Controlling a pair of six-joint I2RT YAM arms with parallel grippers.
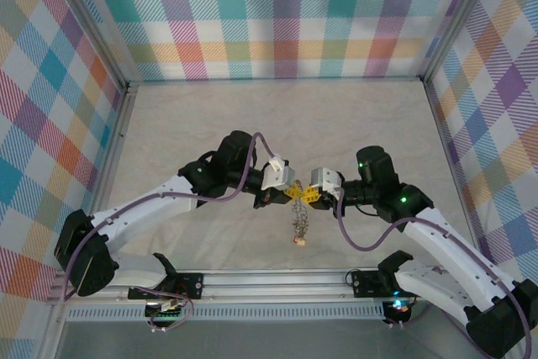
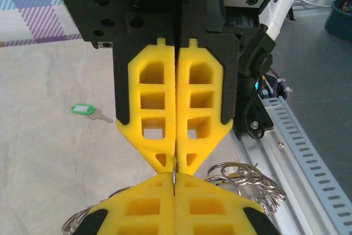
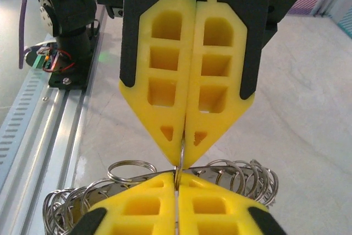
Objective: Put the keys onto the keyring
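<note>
My left gripper (image 1: 291, 192) and right gripper (image 1: 308, 194) meet tip to tip above the middle of the table. Both are shut on the thin silvery keyring (image 3: 181, 159), whose wire runs between the yellow fingers (image 2: 157, 136). The same keyring wire (image 2: 175, 172) shows at the left gripper (image 2: 176, 162) tips. Several small split rings (image 3: 247, 175) are strung on it on both sides of the right gripper (image 3: 180, 163). A silvery bunch of keys (image 1: 300, 223) hangs below the grippers, with a pale tag at the bottom. One green-tagged key (image 2: 83, 109) lies loose on the table.
The pale tabletop (image 1: 277, 115) is walled by checked panels on three sides. A metal rail (image 1: 277, 279) with both arm bases runs along the near edge. The right arm's base (image 3: 69, 31) and cables stand close to the rail.
</note>
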